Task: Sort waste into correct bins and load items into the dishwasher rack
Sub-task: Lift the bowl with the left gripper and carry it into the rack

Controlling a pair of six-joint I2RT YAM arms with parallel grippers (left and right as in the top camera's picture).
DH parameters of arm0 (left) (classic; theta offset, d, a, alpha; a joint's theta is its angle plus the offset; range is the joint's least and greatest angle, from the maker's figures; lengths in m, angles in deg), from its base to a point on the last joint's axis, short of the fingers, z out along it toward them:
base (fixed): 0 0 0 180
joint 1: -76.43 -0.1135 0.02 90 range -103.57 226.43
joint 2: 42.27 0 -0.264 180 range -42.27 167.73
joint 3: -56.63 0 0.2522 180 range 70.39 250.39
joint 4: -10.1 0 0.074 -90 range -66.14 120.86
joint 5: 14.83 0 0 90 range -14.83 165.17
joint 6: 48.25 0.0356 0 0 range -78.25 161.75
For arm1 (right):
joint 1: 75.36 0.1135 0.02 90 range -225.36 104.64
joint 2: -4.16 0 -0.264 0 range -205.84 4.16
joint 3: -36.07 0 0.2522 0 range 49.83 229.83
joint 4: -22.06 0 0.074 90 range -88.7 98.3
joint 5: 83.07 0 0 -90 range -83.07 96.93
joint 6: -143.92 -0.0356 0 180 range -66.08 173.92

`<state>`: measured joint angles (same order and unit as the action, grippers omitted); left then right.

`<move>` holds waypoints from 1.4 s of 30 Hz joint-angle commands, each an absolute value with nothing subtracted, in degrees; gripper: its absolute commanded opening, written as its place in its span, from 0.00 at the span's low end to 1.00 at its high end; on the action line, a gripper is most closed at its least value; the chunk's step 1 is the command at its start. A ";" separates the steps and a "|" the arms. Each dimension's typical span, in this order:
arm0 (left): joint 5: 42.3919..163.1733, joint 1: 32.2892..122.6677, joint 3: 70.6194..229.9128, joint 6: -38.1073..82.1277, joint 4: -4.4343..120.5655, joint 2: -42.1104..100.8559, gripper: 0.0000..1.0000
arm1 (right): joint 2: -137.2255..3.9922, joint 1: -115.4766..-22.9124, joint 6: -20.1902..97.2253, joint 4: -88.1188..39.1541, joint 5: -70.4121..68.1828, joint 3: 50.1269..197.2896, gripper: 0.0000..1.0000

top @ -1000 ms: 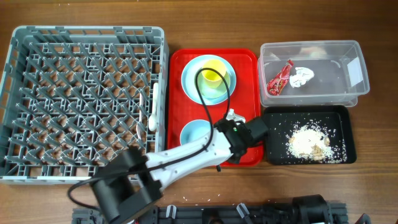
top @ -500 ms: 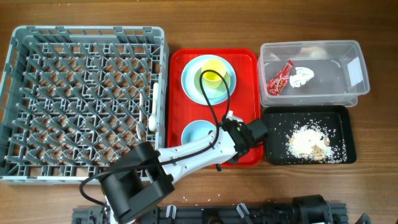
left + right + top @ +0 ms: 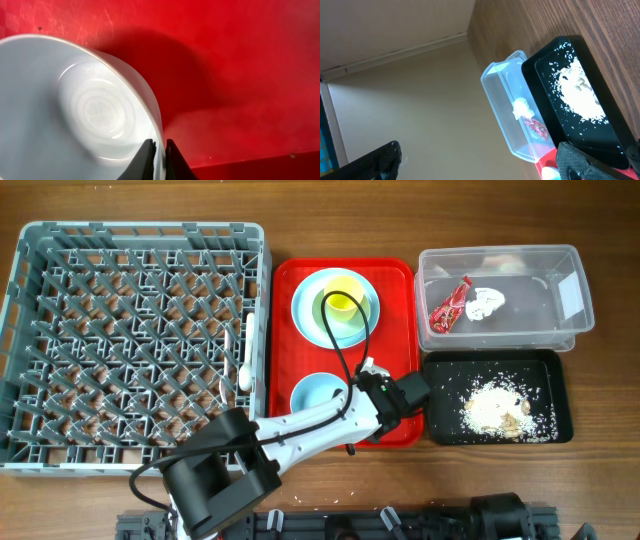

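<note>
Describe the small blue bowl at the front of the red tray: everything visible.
The bowl is small, round, pale blue, smooth and glossy like plastic, empty, with faint concentric rings in its bottom. It sits open side up on the near half of the red tray, apart from the stacked dishes behind it. The left tool straddles its right rim, one finger inside, one outside, closed on the wall.

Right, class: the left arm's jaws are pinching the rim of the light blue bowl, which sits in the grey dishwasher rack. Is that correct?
Not quite. The light blue bowl sits on the red tray, not in the grey dishwasher rack; the overhead view shows it. The jaws of the left arm do pinch its rim.
</note>
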<state>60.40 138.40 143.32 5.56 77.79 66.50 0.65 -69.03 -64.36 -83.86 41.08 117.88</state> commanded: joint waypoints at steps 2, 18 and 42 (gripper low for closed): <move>59.22 138.54 141.33 4.97 77.40 67.35 0.04 | 1.00 -69.07 -64.78 -83.79 41.63 117.69 1.00; 105.06 107.80 175.20 22.96 84.96 58.21 0.04 | 1.00 -69.07 -64.76 -83.79 41.63 117.69 1.00; 154.61 61.97 173.13 25.08 74.84 86.10 0.04 | 1.00 -69.07 -64.76 -83.79 41.63 117.69 1.00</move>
<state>158.87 64.42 174.66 23.70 74.38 85.21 0.65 -69.03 -64.36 -83.88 41.08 117.80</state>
